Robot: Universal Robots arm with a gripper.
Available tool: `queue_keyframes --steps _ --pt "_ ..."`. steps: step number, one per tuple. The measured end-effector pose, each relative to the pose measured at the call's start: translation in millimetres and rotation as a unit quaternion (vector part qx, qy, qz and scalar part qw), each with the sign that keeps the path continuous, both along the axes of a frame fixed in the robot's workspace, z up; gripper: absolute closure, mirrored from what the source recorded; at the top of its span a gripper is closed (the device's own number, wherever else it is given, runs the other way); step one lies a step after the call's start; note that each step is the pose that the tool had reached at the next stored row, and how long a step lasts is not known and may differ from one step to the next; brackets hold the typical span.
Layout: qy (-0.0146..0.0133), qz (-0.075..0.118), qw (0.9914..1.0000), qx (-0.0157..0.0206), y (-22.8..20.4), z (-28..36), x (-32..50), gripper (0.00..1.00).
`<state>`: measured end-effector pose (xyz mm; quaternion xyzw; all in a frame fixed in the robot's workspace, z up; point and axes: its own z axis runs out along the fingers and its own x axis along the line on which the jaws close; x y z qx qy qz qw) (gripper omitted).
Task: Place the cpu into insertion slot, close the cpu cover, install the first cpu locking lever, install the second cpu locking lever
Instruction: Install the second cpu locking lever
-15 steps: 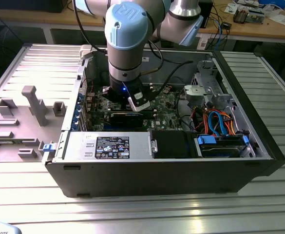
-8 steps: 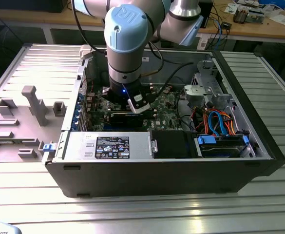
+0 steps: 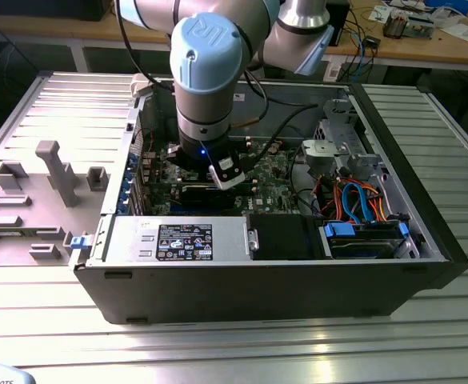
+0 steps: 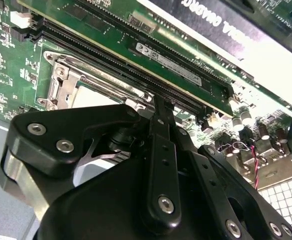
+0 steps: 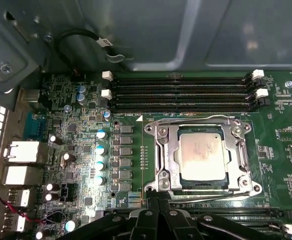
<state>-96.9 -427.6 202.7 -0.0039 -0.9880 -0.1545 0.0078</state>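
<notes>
Gripper (image 5: 158, 202): matte black linkage fingers pressed together, holding nothing, tips at near rim of insertion slot (image 5: 161, 182). Cpu (image 5: 202, 157): flat dull-silver square, seated in slot. Cpu cover (image 5: 168, 155): thin bright steel frame lying flat around chip. Beyond: long black memory slots (image 5: 180, 92) on green circuit board (image 5: 280, 137), then grey case wall (image 5: 150, 30).

No txt I can read for sure. Print sits on: PSU label (image 3: 184, 241), arm joint cap (image 3: 207, 38) (a logo), black card (image 4: 210, 12) w/ white lettering in second wrist view, mem module sticker (image 4: 148, 50), cable tag (image 5: 102, 42).
</notes>
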Motion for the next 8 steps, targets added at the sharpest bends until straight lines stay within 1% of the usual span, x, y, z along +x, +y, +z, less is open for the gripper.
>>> queue_keyframes --steps 4,5,6,8 --pt "0.0002 0.000 1.00000 0.0004 -0.1 -0.7 -0.5 0.89" --pt "0.0001 0.000 1.00000 0.0022 0.0 -1.2 -0.6 0.89" --pt "0.0001 0.000 0.99999 0.0046 -0.1 -3.4 -0.6 0.89" --pt "0.0002 0.000 0.99995 0.0103 0.0 -4.1 -0.7 0.89"
